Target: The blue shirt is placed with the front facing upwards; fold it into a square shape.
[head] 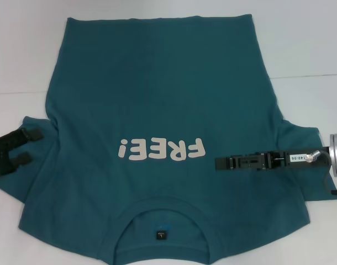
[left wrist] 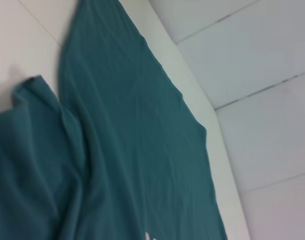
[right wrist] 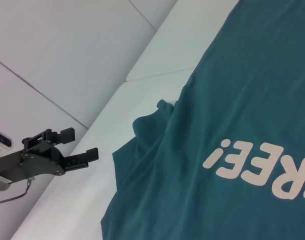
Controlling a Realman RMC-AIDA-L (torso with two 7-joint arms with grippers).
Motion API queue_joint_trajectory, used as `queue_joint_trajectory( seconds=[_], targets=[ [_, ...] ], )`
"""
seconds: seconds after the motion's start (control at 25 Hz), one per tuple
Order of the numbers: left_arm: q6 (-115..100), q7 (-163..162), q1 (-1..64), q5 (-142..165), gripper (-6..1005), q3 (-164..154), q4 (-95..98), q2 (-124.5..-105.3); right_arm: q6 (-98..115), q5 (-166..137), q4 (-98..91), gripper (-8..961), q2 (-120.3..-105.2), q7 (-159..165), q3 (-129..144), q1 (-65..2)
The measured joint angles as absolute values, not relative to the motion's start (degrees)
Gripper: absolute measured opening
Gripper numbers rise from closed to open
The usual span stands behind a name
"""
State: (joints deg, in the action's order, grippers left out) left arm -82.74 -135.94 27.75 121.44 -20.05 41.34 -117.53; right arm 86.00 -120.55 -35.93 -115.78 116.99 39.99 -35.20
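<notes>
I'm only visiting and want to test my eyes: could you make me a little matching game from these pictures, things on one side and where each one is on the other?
Things:
1. left claw
2. right claw
3. small dark label
4. "FREE!" print

Places:
A. inside the round collar, at the near edge
B. open, at the sleeve on the robot's left
C. across the chest of the blue shirt
D. over the shirt, beside the first letter of the print

Pairs: 1-B, 2-D, 3-A, 4-C
</notes>
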Motion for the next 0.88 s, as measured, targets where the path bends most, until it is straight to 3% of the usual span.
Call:
queue_joint_trajectory(
  seconds=[0.48, 0.88],
  targets=[
    [-74.8, -129.0, 27.9, 121.7, 874, -20.4, 41.3, -117.50, 86.1, -120.5, -35.8, 925, -115.75, 116.8, 40.0, -35.0],
    [-54.5, -114.1, 31.7, 121.7, 875, -22.6, 33.4, -116.74, 85.6, -120.6, -35.8, 925, -115.87, 117.1, 39.9, -35.1]
  ],
)
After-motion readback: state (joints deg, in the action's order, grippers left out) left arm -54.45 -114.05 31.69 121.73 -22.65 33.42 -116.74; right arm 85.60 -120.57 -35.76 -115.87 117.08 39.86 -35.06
